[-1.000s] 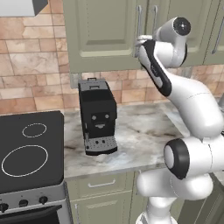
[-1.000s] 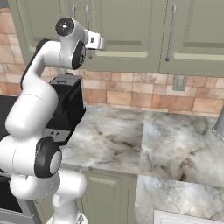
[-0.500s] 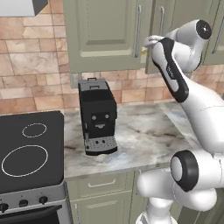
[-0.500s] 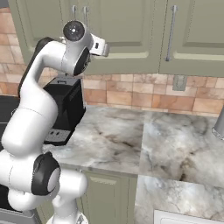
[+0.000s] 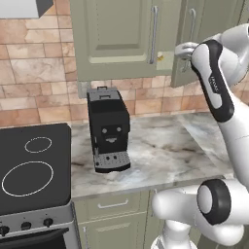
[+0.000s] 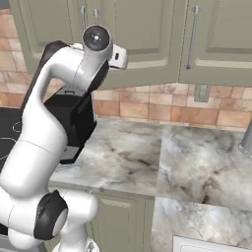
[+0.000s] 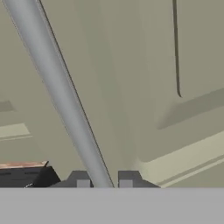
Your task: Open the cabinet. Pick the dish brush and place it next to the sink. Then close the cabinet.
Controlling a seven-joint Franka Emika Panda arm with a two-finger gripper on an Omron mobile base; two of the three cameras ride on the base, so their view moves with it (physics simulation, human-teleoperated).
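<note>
On the left, a black coffee machine (image 5: 108, 129) stands on the marble counter (image 5: 160, 155). Above it hangs the cabinet (image 5: 121, 36), its right door slightly ajar. The gripper (image 7: 104, 183) has its fingertips closed around the silver bar handle (image 7: 61, 96).

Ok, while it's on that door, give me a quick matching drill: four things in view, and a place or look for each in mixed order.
Things:
1. silver bar handle
2. coffee machine
3. cooktop
4. wall outlet

Places or looks:
a. on the brick wall under the wall cabinets
b. running between the two fingers
c. black, standing on the marble counter
d. flat and black with white rings, left of the counter

Pairs: 1-b, 2-c, 3-d, 4-a
</note>
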